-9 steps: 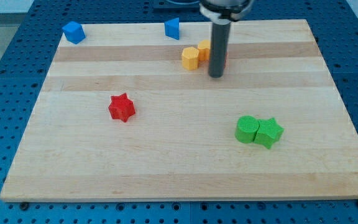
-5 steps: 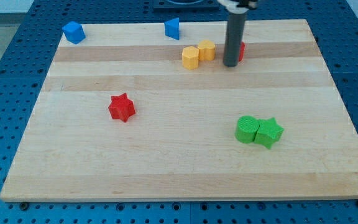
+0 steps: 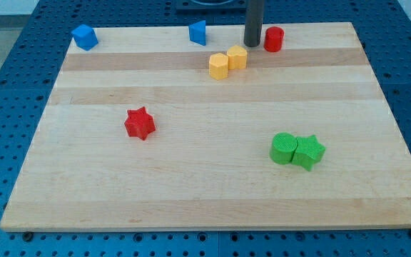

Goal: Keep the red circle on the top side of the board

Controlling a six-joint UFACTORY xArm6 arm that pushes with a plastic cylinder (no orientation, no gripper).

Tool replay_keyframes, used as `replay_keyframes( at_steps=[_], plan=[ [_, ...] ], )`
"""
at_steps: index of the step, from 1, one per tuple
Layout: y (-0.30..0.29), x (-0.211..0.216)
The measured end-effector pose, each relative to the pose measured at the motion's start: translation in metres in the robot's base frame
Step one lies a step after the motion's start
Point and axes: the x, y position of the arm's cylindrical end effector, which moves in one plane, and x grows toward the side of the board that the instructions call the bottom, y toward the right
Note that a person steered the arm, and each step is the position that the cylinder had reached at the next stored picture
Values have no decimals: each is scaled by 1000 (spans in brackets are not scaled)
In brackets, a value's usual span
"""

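Note:
The red circle (image 3: 273, 38) is a small red cylinder near the top edge of the wooden board (image 3: 205, 178), right of centre. My tip (image 3: 253, 43) stands just left of it, a small gap apart, and above the two yellow blocks (image 3: 227, 62). The dark rod rises out of the view's top.
Two yellow blocks touch each other below my tip. A blue block (image 3: 198, 32) sits left of my tip at the top edge, another blue block (image 3: 84, 36) at the top left corner. A red star (image 3: 139, 123) lies left of centre. A green circle (image 3: 284, 148) and green star (image 3: 309, 151) touch at the lower right.
My tip moved up and then left along the top of the board. The red circle, earlier partly hidden behind the rod, sits higher, near the top edge, and is fully visible.

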Motion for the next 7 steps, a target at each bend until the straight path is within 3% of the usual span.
replay_keyframes(
  at_steps=[2, 3, 4, 5, 6, 7],
  plan=[
    [62, 0],
    [48, -2],
    [29, 23],
    [78, 45],
    [118, 42],
    [110, 25]
  ],
)
